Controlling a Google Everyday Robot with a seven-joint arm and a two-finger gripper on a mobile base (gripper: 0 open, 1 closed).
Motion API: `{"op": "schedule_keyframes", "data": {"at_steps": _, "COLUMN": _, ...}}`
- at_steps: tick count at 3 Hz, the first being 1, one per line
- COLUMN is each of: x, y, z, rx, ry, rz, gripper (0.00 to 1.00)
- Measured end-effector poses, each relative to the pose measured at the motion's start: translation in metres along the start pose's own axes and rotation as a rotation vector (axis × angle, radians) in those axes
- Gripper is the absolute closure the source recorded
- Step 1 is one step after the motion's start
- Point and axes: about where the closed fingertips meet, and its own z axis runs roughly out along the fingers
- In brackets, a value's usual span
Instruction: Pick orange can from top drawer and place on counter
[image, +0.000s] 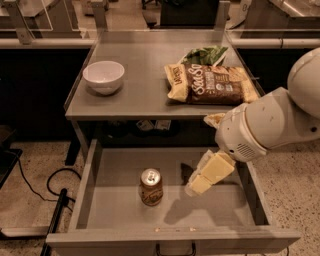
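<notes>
Now, the top drawer (84, 186) stands pulled out under the desk (140, 97), and its grey inside is seen from above. The orange can (150, 187) stands upright on the drawer floor, a little left of the middle and closer to the front panel than to the back. Its silver top with the pull tab faces up.

The gripper (199, 184) hangs inside the drawer space, just to the right of the can and apart from it; a narrow strip of drawer floor shows between them. It is pale yellow and points down and to the left, toward the can. It is spread wide open. It holds nothing that I can see. Its shadow falls on the drawer floor under it. The big white arm (267, 122) comes in from the right side and crosses over the right wall of the drawer.

On the desk, a white bowl (103, 76) sits near the left edge. On the right part lies a brown snack bag (215, 85), flat, with a green bag (205, 53) behind it, touching it. A dark handle (175, 248) shows on the front panel of the drawer, at the bottom edge of the view. A black cable (35, 187) lies on the speckled floor (295, 190) to the left of the drawer.
</notes>
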Motion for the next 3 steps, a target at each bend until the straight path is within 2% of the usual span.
{"op": "schedule_keyframes", "data": {"at_steps": 1, "x": 0.0, "y": 0.0, "z": 0.0, "rx": 0.0, "ry": 0.0, "rz": 0.0, "gripper": 0.0}}
{"op": "schedule_keyframes", "data": {"at_steps": 3, "x": -0.001, "y": 0.006, "z": 0.072, "rx": -0.032, "ry": -0.045, "rz": -0.042, "gripper": 0.0}}
